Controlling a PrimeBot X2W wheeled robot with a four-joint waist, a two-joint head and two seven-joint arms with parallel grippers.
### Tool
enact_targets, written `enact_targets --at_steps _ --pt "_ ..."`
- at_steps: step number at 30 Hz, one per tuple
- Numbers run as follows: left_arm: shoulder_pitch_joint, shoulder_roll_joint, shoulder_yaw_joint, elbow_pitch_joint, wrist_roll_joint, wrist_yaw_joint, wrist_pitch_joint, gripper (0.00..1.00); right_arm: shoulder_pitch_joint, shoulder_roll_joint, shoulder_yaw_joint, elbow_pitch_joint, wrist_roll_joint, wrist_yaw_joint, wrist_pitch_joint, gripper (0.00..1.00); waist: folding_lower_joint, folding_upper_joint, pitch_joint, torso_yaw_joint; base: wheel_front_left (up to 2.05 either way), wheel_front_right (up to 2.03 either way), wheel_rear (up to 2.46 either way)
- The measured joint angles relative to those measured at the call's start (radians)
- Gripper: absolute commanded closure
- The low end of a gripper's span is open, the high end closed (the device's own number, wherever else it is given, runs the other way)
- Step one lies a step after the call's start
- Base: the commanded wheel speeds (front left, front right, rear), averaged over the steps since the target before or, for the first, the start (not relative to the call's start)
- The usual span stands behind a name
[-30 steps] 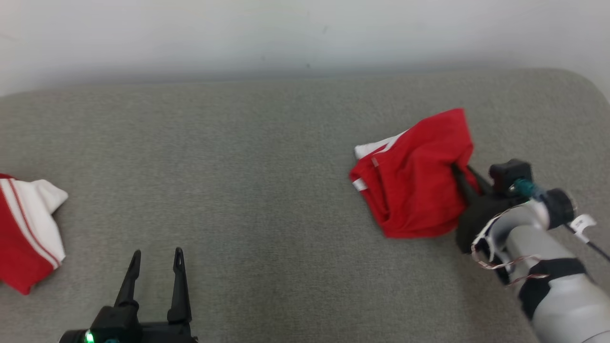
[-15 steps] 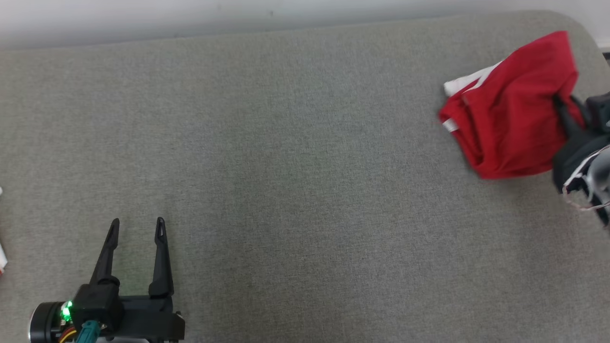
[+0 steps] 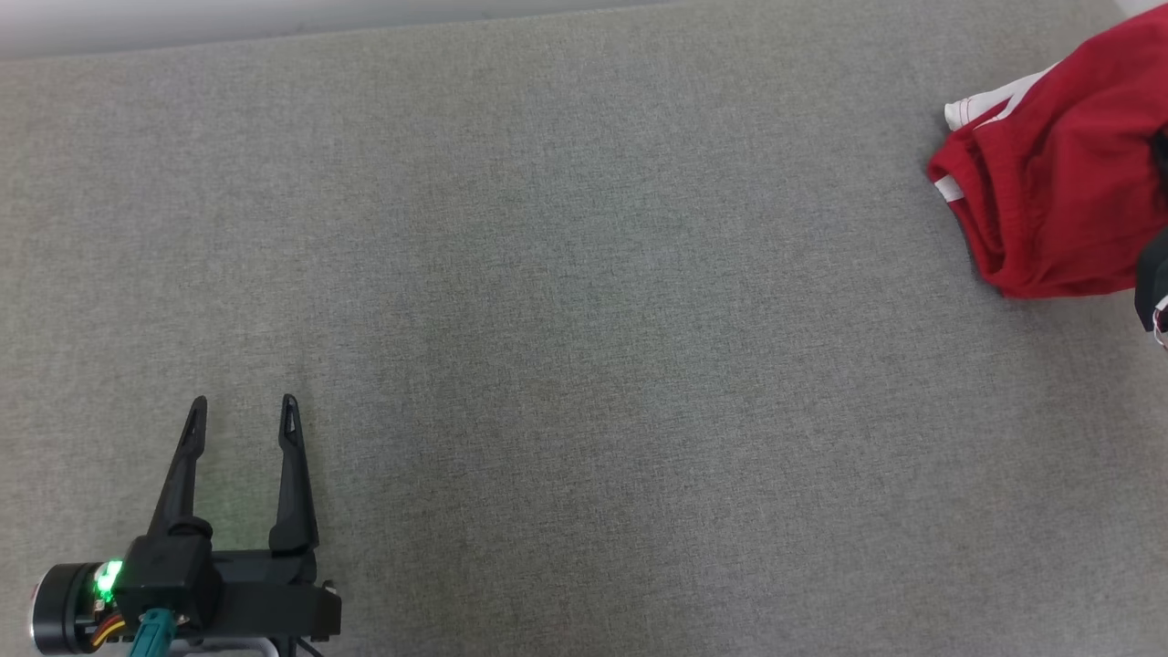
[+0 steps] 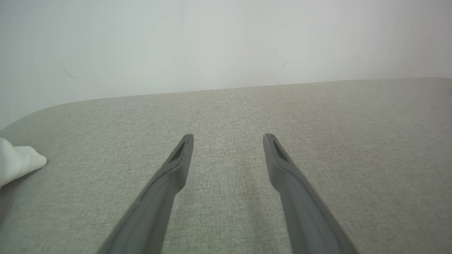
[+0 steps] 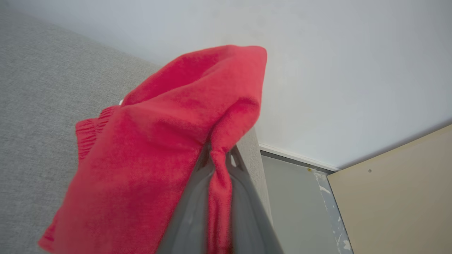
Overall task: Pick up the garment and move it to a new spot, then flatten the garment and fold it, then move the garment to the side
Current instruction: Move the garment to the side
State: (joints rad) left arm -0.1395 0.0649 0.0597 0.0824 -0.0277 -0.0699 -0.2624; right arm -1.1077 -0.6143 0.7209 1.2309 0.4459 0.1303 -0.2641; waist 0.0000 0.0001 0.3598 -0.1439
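Garment shows a crumpled white sleeve; left pincer spread, right pincer pinching red cloth.

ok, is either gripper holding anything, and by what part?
The right gripper is shut on the small red garment, pinching a bunched fold of its red cloth between the fingers. The left gripper is open and holds nothing.

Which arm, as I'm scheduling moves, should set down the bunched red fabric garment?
Right. The right gripper is shut on the red fabric garment; the open left gripper is far across the grey upholstered surface.
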Motion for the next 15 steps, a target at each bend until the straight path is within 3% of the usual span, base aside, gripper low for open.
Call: enact_targets --at_steps 1,2,3,4,12,15 --pt "0.000 0.000 0.000 -0.001 0.000 0.001 0.000 0.00 0.000 0.002 0.002 0.006 0.001 0.000 0.000 1.00 0.0000 0.0000 0.002 -0.001 0.00 0.00 0.00" --pt "0.000 -0.001 0.000 -0.001 0.000 0.001 0.000 0.00 0.000 0.004 0.003 0.010 0.001 0.000 0.000 0.91 0.0000 0.0000 0.004 -0.002 0.00 0.00 0.00" --pt "0.000 0.000 0.001 -0.001 0.000 0.001 0.000 0.00 0.000 0.005 0.003 0.012 0.001 0.000 0.000 0.33 0.0000 0.0000 0.006 -0.004 0.00 0.00 0.00" --pt "0.000 -0.001 0.001 -0.001 0.000 0.001 0.000 0.00 0.000 0.006 0.003 0.014 0.001 0.000 0.000 0.00 0.0000 0.0000 0.008 -0.005 0.00 0.00 0.00" --pt "-0.004 -0.001 0.005 0.002 0.000 0.000 0.000 0.00 -0.022 -0.006 -0.029 0.042 -0.005 0.000 0.000 0.00 0.0000 0.0000 0.010 -0.005 0.00 0.00 0.00" --pt "-0.004 -0.002 0.010 0.009 -0.003 0.004 0.000 0.00 -0.022 -0.008 -0.091 0.008 0.017 0.000 0.000 0.00 0.0001 0.0000 -0.005 -0.005 0.00 0.00 0.00"
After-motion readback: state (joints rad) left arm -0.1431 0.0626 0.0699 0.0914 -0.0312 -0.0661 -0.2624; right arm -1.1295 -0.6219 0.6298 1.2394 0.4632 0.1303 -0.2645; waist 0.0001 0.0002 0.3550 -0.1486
